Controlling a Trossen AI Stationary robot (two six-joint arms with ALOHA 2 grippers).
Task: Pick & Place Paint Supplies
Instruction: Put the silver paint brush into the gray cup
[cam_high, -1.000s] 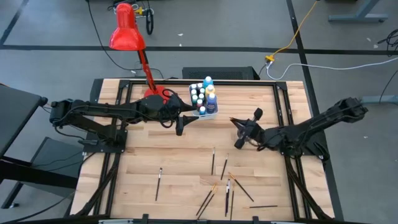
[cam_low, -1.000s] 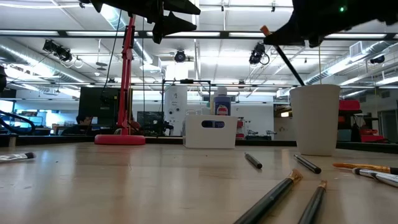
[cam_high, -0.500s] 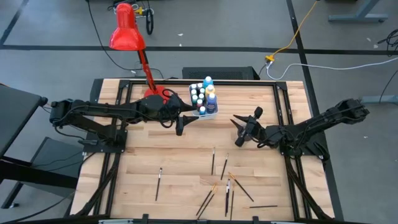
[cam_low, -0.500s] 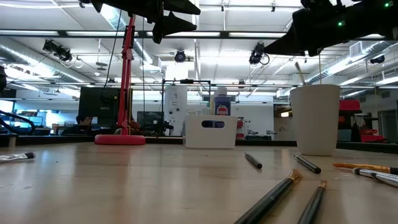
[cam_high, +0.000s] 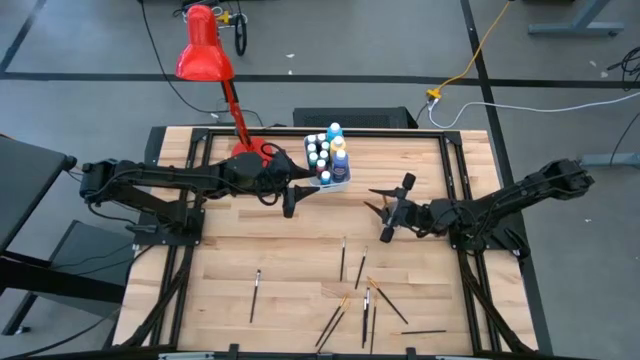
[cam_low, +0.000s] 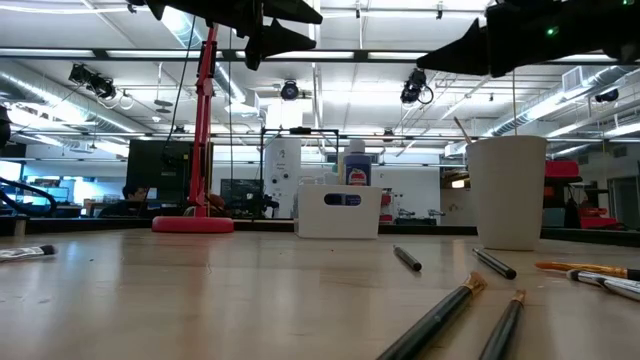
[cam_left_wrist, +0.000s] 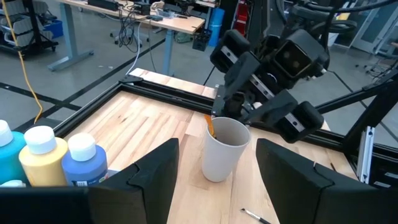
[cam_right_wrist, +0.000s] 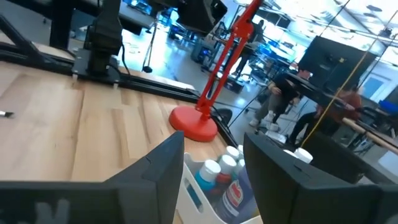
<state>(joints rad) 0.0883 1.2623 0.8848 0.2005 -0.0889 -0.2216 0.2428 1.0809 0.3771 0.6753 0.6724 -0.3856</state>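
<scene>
several thin dark and orange-brown handled paintbrushes (cam_high: 362, 292) lie scattered at the lower centre of the high view, on the pale wooden plank table (cam_high: 260, 240). mid-frame right, the right gripper (cam_high: 381, 208) hangs with fingers parted and empty over a tall white cup (cam_left_wrist: 224, 148) with one dark-handled brush (cam_left_wrist: 210, 126) inside. higher, left of centre, the left gripper (cam_high: 290, 198) hovers released beside the white rectangular tub (cam_high: 336, 179) of white-capped paint bottles (cam_high: 326, 150). a red desk lamp (cam_high: 205, 48) stands upper left.

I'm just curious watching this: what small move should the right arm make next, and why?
Probably lift the right gripper clear of the white cup: its jaws are open, a brush already stands in the cup, and more brushes lie on the table.
</scene>
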